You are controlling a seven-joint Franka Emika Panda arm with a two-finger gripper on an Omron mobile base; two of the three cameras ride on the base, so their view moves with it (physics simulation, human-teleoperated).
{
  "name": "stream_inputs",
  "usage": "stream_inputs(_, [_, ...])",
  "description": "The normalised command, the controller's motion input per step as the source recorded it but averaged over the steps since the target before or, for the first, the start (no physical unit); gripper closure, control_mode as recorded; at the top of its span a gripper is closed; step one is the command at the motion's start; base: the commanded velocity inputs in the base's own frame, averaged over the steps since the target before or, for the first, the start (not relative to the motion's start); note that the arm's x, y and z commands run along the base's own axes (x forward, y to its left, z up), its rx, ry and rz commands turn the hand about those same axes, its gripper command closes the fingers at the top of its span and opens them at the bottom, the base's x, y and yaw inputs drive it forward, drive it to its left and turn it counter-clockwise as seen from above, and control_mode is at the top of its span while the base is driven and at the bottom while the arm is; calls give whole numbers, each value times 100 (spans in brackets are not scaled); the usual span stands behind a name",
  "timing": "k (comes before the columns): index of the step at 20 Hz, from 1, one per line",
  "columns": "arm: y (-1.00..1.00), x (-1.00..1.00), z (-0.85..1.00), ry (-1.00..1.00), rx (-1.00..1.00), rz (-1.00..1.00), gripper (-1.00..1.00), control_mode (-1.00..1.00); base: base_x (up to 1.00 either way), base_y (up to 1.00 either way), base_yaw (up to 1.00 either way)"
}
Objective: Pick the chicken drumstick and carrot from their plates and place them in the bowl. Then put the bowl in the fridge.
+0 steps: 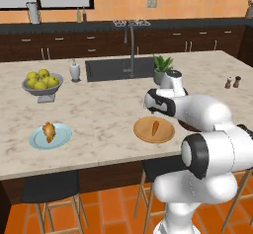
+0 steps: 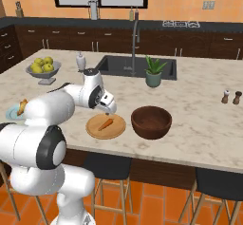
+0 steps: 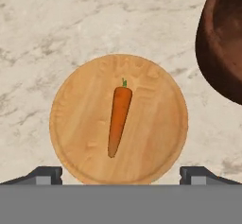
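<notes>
Orange against tan wood, the carrot (image 3: 119,119) lies alone near the middle of the wooden plate (image 3: 156,138) on a marble island counter (image 1: 99,109). The hand view looks straight down on it, green stub at the top, the two finger tips (image 3: 45,175) standing wide apart either side of the plate's near rim, nothing between them. The gripper (image 2: 110,108) hangs above the plate's rim in the right base view, clear of the carrot.

Just beside the plate sits the dark wooden bowl (image 2: 151,122), seen whole from the right, cut off at the hand view's upper right and mostly hidden behind the arm from the left.

The left base view takes in the drumstick (image 1: 49,131) on the blue plate (image 1: 62,138), well apart from the wooden plate along the counter's near edge; from the right the arm covers most of that plate. Behind it stands a grey footed bowl of yellow-green fruit (image 1: 42,82). A potted plant (image 2: 154,72) stands by the sink (image 2: 137,66).
</notes>
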Motion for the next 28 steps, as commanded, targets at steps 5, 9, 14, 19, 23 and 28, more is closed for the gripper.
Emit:
stream_inputs(5, [0,18,-53,3,6,-3,-100,-100,0,0,0])
stream_inputs(9, [-1,0,-39,0,0,0,-100,-100,0,0,0])
stream_inputs(14, [0,2,-36,2,0,0,-100,-100,0,0,0])
stream_inputs(19, [0,15,-36,2,-1,0,-100,-100,0,0,0])
stream_inputs(23, [0,31,-28,1,-4,0,-100,-100,0,0,0])
stream_inputs(28, [0,36,-27,3,-6,0,-100,-100,0,0,0])
